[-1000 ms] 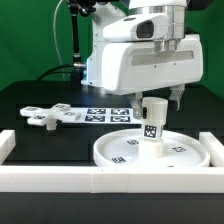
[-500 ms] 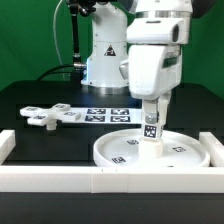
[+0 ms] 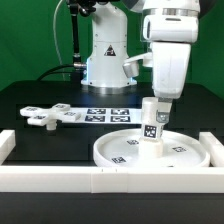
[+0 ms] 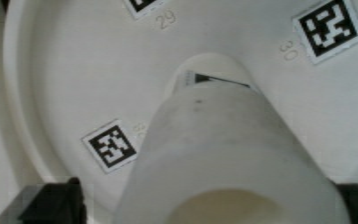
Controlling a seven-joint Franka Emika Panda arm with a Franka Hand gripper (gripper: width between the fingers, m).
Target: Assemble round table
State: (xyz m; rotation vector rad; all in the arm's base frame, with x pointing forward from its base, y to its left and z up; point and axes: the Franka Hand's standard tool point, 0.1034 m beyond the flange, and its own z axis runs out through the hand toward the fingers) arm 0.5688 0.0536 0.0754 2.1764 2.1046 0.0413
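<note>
The large round disc (image 3: 108,150) lies flat near the table's front, tags facing up. The short cylindrical leg (image 3: 152,122) stands upright at its middle. My gripper (image 3: 158,108) hangs straight down over the leg's top, open, with its fingers either side of the leg's upper end. In the wrist view the leg (image 4: 220,140) fills the middle, the disc (image 4: 87,70) lies beneath it, and one dark fingertip (image 4: 51,200) stands apart from the leg's side. The cross-shaped foot (image 3: 42,117) lies loose towards the exterior view's left.
The marker board (image 3: 98,113) lies behind the disc, beside the foot. White border bars run along the front (image 3: 110,181) and at both sides (image 3: 6,145). The robot's base (image 3: 105,60) stands at the back.
The hand has turned about its vertical axis above the leg, from broadside to narrow, and shifted a little towards the exterior view's right. Leg, disc and foot have not moved.
</note>
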